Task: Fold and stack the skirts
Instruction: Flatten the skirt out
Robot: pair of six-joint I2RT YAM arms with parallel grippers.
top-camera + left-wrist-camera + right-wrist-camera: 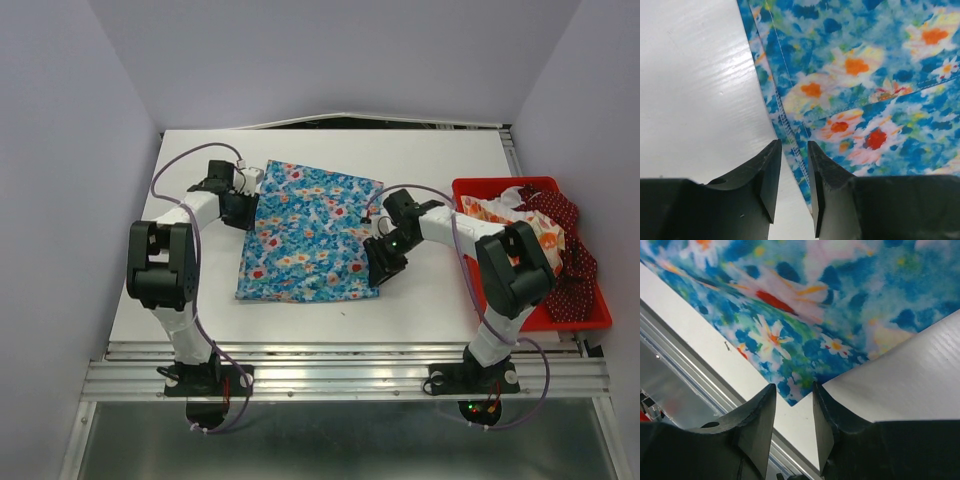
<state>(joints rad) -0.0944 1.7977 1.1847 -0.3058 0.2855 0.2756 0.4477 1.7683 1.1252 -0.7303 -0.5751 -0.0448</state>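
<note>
Blue cloth with multicoloured flowers fills the middle of your overhead view: the blue skirt (310, 235) lies spread flat on the white table (420, 160), slightly askew, between your two arms. Your left gripper (243, 205) sits about midway along the skirt's left edge, and your right gripper (383, 262) is at its near right corner. At the table's right side you have a red tray (590, 315) holding the other two in a loose heap: the cream-white skirt (500, 212) with orange flowers towards the far end, and the dark red skirt (565, 270) with white dots draped over it and the tray's outer wall. From your left wrist, the left gripper (794, 145) is down at the stitched hem of the blue skirt (865, 75); one finger is over bare table (695, 90), the other over cloth, with a narrow gap between them. The jaws are parted and nothing is pinched, the hem lying flat. From your right wrist, the right gripper (794, 387) points at the corner of the blue skirt (815, 300), whose tip lies right at the gap between the fingers. These jaws are also slightly apart and clamp nothing, with white table (920, 365) to the right and the metal rail (670, 355) of the near edge to the left.
</note>
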